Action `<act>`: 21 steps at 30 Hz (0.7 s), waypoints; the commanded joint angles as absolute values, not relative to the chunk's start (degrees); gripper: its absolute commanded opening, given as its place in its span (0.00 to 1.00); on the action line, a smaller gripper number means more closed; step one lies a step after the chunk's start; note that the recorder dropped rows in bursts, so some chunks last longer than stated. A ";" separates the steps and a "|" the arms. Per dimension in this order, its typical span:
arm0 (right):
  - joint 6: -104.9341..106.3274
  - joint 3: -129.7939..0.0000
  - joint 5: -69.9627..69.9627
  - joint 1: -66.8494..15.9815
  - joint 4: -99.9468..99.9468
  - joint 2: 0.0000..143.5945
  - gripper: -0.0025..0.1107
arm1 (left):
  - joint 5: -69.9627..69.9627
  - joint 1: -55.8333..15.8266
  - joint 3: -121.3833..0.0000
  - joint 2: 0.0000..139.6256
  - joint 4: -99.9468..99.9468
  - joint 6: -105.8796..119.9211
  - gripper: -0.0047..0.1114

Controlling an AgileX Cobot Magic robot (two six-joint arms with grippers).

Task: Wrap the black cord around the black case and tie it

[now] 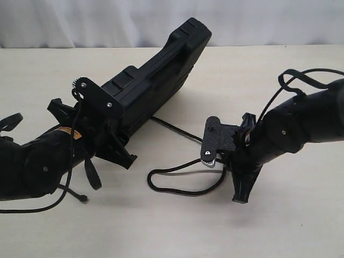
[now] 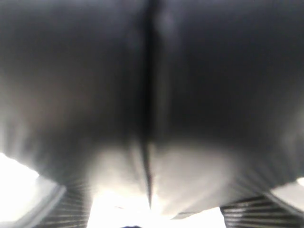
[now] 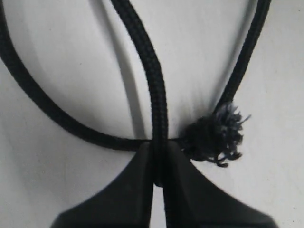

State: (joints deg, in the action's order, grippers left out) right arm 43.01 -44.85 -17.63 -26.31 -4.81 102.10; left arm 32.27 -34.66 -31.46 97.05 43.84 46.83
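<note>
The left gripper (image 1: 111, 127) has its jaws clamped on the near end of the black case (image 1: 156, 80), which slants away from it toward the back of the table (image 1: 161, 231) and throws a shadow on its right side. Whether the far end touches the tabletop I cannot tell. The left wrist view is filled by the case's dark, blurred surface, with ridged pads (image 2: 71, 211) showing at its lower corners. The black cord (image 3: 148, 71) comes out from beneath the case, crosses the table to the right and curls into a loose loop lying flat in front of the right arm. The right gripper (image 3: 159, 164) is low over the table, well apart from the case, jaws narrowed to a pinch on one strand of the cord – right beside its frayed knot (image 3: 213, 135), which touches the fingertip.
</note>
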 commanded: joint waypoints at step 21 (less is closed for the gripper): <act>106.47 -44.26 -45.37 2.04 87.53 93.79 0.06 | 33.71 -33.99 -31.40 96.59 44.17 46.12 0.04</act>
